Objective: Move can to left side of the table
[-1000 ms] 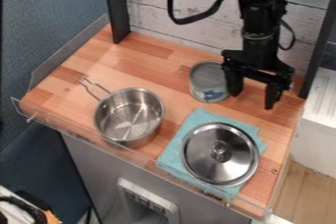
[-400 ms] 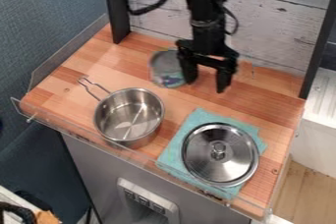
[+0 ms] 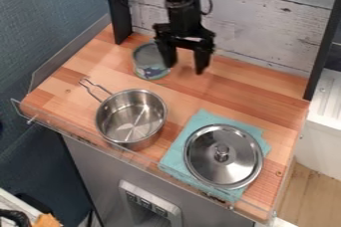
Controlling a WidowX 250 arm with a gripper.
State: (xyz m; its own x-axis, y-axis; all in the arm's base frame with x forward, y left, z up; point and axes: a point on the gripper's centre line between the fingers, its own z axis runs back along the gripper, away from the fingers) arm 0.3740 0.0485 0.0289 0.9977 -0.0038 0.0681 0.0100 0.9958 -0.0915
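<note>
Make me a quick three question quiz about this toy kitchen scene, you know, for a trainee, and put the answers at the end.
1. True or false: the metal lid lies on the teal cloth.
2. Fill in the blank: of the lid, the saucepan and the can, the one nearest the white plank wall is the ____.
3. Multiple choice: how does the gripper stand to the can?
A: closed around it
B: beside it, fingers apart
C: beside it, fingers pressed together

Key: 1 true; 2 can; 3 B
</note>
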